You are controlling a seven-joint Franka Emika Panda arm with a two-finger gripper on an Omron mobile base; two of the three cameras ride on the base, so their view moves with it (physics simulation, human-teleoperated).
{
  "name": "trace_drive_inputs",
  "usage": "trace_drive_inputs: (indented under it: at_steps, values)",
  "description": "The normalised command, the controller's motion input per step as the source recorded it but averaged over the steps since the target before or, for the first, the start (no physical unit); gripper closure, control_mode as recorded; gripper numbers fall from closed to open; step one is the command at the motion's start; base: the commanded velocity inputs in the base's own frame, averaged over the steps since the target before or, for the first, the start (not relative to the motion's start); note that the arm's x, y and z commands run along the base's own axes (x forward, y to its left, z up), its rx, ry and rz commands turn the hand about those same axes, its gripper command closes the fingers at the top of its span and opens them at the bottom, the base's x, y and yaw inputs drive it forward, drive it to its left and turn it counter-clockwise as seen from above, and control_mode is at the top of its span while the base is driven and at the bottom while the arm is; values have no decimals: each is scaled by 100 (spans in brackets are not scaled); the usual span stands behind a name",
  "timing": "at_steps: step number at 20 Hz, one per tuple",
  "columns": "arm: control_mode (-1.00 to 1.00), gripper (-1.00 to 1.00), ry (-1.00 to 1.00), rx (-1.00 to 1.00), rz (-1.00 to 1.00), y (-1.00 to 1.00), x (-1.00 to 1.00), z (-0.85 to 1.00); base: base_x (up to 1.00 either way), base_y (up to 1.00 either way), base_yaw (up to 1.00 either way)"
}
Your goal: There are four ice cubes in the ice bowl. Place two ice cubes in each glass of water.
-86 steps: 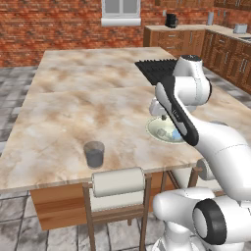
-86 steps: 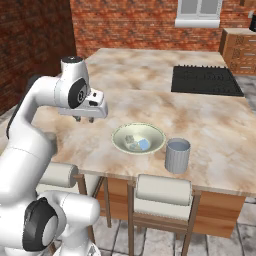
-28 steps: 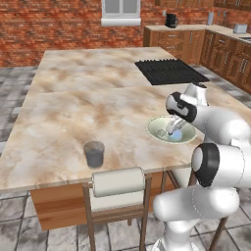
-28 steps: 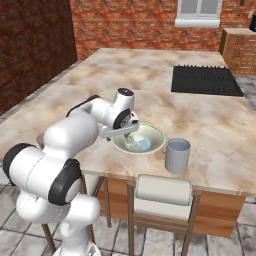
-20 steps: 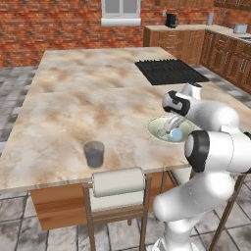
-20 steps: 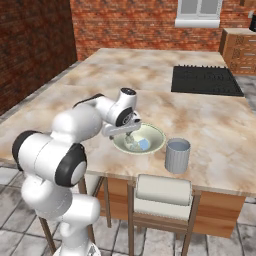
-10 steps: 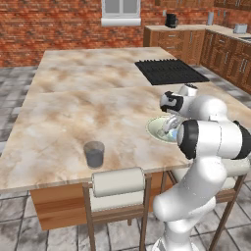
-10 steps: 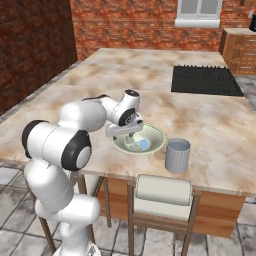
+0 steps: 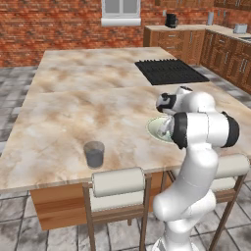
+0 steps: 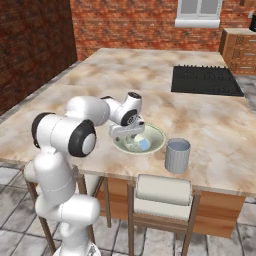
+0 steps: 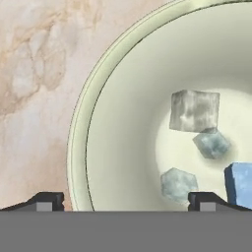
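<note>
My jaws (image 11: 125,203) wide open, empty, low over bowl (image 11: 113,123) near table's front edge; cubes (image 11: 194,111) inside.

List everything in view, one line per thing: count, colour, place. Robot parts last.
ice cubes: four, pale grey to pale blue, inside the ice bowl
ice bowl: one, pale cream-green, near front edge of the counter
glass of water: two, grey, one each side of the bowl near the front edge
counter: one, beige marble island
cooktop: one, black, far side of counter
stools: two, cream cushions, under front edge
gripper: one, dark tips, open, straddling the bowl's left rim
</note>
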Motion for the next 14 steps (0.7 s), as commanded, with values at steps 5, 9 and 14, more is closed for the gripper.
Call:
trace_drive_inputs:
  at_steps: [5,9,14]
  values:
    - [-100,-100,2,0,0,-6,34,-22,0,0,0]
    - [-100,-100,4,0,0,-3,35,-23,0,0,0]
    - [-100,-100,7,0,0,0,34,-20,0,0,0]
